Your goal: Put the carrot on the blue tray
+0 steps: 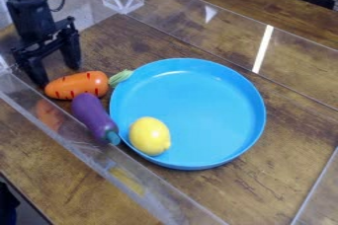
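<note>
The carrot (75, 85), orange with a pale green leafy tip, lies on the wooden table just left of the blue tray (211, 101), its tip near the tray's rim. My gripper (43, 64) points down at the far left, up and left of the carrot. It is open, with nothing between its black fingers (69, 48). It stands apart from the carrot.
A purple eggplant (93, 116) lies below the carrot, against the tray's left rim. A yellow lemon (149, 135) sits inside the tray at its lower left. A clear plastic wall (79, 160) runs along the table's front-left edge.
</note>
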Motion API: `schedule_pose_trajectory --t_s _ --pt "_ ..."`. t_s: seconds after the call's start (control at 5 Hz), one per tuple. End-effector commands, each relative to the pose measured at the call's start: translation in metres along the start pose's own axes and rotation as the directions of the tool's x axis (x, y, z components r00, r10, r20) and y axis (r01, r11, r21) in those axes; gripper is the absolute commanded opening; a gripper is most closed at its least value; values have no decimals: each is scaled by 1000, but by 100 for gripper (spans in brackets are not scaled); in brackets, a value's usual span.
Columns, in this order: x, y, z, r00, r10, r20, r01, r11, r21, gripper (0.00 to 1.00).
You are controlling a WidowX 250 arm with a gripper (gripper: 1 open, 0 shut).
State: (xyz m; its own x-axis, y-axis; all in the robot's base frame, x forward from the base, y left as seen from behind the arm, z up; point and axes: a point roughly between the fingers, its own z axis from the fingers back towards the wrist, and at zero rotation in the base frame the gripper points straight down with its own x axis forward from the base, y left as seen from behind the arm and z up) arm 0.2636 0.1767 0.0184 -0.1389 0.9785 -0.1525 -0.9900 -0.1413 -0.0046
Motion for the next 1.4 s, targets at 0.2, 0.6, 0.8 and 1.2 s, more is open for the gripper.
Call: schedule_pose_trajectory --t_s 0.2,0.6,0.8,1.2 --pt "18 -1 25 999 -14 31 16 997 -70 0" --pt "5 3 25 995 -89 33 91 994 -63 100" --pt "-2 3 23 992 -124 35 126 990 -61 100" --pt "-21 4 19 996 -83 38 86 994 -74 100"
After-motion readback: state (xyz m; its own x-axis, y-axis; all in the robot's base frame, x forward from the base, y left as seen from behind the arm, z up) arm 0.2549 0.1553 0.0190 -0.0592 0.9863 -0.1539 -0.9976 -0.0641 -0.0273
